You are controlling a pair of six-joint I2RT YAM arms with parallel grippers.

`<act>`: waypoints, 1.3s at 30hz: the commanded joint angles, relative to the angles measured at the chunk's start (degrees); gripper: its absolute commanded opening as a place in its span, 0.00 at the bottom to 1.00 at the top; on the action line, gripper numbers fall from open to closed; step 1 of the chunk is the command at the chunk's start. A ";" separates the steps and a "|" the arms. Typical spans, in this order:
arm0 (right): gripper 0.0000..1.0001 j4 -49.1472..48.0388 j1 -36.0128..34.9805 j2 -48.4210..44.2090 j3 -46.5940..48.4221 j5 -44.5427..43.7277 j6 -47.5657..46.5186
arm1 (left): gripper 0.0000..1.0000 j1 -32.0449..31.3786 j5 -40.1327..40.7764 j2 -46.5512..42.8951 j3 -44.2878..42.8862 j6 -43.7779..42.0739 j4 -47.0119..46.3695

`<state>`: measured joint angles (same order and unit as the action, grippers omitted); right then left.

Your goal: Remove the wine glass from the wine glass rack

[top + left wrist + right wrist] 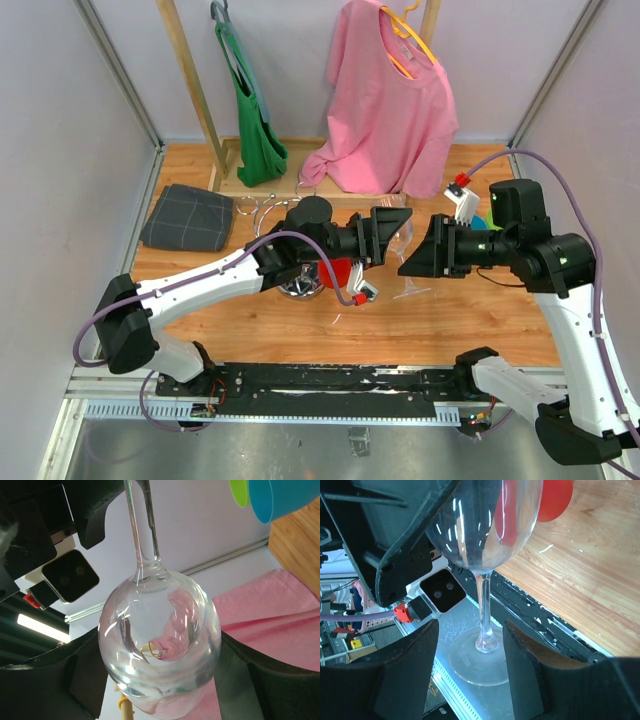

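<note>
Clear glass is hanging in mid-air between the two arms as I am running this rig from afar. The wine glass [160, 630] is sitting off the wine glass rack [300, 287], its bowl gripped between the wide-set fingers of the left gripper [392, 230]. It is above the wooden table [480, 330], to the right of the rack's chrome base.

The right gripper [470, 630] is facing it nose to nose. Its fingers [415, 675] are standing apart on either side of the stem [483, 600], touching nothing.

I am judging the lift-off as done and a hand-over, or a steadying grip, as the step in hand. The next move is calling for the right fingers to meet squarely on that thin stem before the left lets the bowl go; smooth glass is likely to slip.

A red object [340, 272] is lying just beside the rack. A pink shirt [390, 110] and a green tank top are hanging behind, and a grey cloth [188, 218] is lying far left. The crowding I am watching is the two grippers themselves.
</note>
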<state>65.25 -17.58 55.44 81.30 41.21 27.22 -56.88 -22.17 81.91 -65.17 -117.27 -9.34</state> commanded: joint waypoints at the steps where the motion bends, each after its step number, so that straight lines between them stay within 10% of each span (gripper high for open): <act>1: 0.55 4.84 0.66 0.34 2.80 2.18 -4.00 | 0.29 -0.67 -1.29 -1.05 0.13 -1.88 -5.11; 39: 0.40 -0.72 0.65 2.25 -2.19 2.56 -3.72 | 0.29 -1.23 -1.49 0.14 -0.44 -3.88 -5.88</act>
<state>66.67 -17.58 57.30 80.40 42.98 23.64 -57.58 -22.28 81.91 -64.14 -119.37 -10.96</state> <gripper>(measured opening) 0.404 0.746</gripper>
